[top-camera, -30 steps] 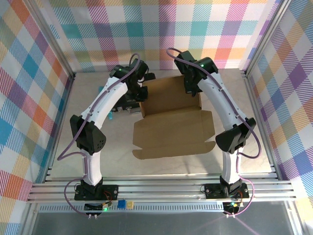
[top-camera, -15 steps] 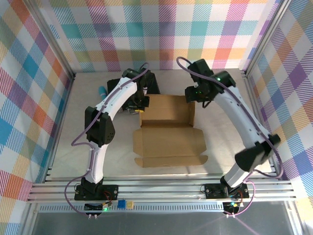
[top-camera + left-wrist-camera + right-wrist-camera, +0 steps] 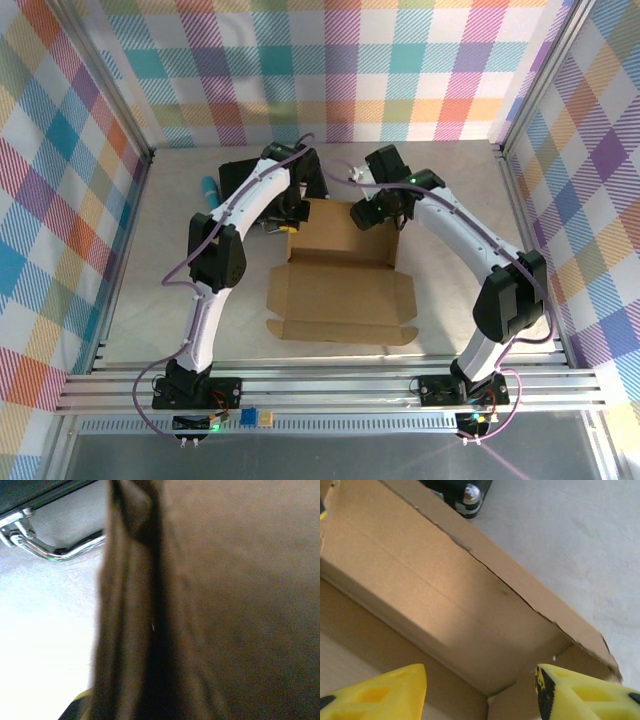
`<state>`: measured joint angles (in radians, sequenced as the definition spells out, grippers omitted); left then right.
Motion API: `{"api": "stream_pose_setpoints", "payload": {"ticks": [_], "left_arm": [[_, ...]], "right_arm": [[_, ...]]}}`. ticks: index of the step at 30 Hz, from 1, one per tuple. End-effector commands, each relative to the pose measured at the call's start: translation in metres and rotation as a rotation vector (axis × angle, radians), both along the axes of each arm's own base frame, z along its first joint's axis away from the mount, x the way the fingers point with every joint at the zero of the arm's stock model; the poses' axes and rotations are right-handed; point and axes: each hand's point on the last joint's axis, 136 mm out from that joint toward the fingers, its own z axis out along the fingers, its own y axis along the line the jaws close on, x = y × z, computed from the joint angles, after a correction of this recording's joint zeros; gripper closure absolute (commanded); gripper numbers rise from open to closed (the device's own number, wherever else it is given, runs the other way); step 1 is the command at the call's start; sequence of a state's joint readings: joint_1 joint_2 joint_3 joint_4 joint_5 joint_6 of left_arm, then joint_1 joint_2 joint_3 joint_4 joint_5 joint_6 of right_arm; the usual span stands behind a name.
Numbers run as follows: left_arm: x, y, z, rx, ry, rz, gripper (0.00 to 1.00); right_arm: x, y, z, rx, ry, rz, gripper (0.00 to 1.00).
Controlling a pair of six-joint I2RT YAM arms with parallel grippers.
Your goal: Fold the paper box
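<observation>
Checked walls in loud colours close round a pale grey counter [image 3: 460,320], and the paper box [image 3: 340,290] lies near its middle, half made. Its long axis runs side to side as I look down from above. The far half of the box stands up as a shallow tray. The near half, the lid with its tabs, lies flat on the counter and points back at the arm bases. Just beyond the box's far-left corner sits a black case [image 3: 30,492], its metal latch [image 3: 50,552] showing beside the cardboard.

My left hand [image 3: 288,212] is at the box's far-left corner, pressed together. Its camera has a cardboard wall running edge-on up the middle, so close that it blurs. The fingers are hidden, but I judge it is pinching the box's left wall and steadying it. My right hand [image 3: 482,695] hangs over the far-right part of the box, yellow fingertips [image 3: 385,692] spread wide with nothing between them. It looks down into an inside corner of the tray.

As I read it, the next move turns on three things. The right hand is the free one, the box's right wall lies just beside it, and the flat lid lies on the near side of both hands. Any fold of the lid would have to swing it up about the long crease, toward the box's far wall.
</observation>
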<state>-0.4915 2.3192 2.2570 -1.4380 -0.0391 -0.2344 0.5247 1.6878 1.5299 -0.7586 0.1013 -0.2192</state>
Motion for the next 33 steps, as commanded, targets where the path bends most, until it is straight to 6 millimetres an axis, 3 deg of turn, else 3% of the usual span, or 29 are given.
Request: {"api": "stream_pose_setpoints", "payload": {"ticks": [1,10,16,19,21,24,26,32,33], "left_arm": [[-0.003,-0.002,0.006,0.016,0.001,-0.042,1.0],[-0.003,-0.008,0.004,0.008,-0.004,-0.062,1.0],[-0.001,-0.012,0.004,-0.014,-0.01,-0.069,1.0],[0.001,-0.014,0.004,-0.023,-0.017,-0.07,1.0],[0.004,-0.014,0.008,-0.024,-0.039,-0.062,1.0],[0.013,-0.014,0.022,-0.06,-0.089,-0.007,0.76],[0.021,-0.012,0.036,-0.098,-0.13,0.055,0.65],[0.052,0.001,0.103,-0.307,-0.318,0.303,0.49],[0.057,0.002,0.117,-0.352,-0.354,0.342,0.41]], "right_arm": [[0.021,0.027,0.03,0.041,-0.232,0.218,0.35],[0.052,0.036,-0.013,-0.116,-0.234,0.318,0.32],[0.063,0.048,-0.035,-0.125,-0.2,0.355,0.39],[0.068,0.054,-0.041,-0.126,-0.197,0.355,0.48],[0.072,0.055,-0.042,-0.138,-0.202,0.34,0.64],[0.078,0.05,-0.04,-0.156,-0.22,0.3,0.88],[0.081,0.046,-0.037,-0.16,-0.226,0.274,0.99],[0.076,0.039,-0.029,-0.145,-0.203,0.238,1.0],[0.076,0.037,-0.029,-0.145,-0.197,0.225,1.0]]}}
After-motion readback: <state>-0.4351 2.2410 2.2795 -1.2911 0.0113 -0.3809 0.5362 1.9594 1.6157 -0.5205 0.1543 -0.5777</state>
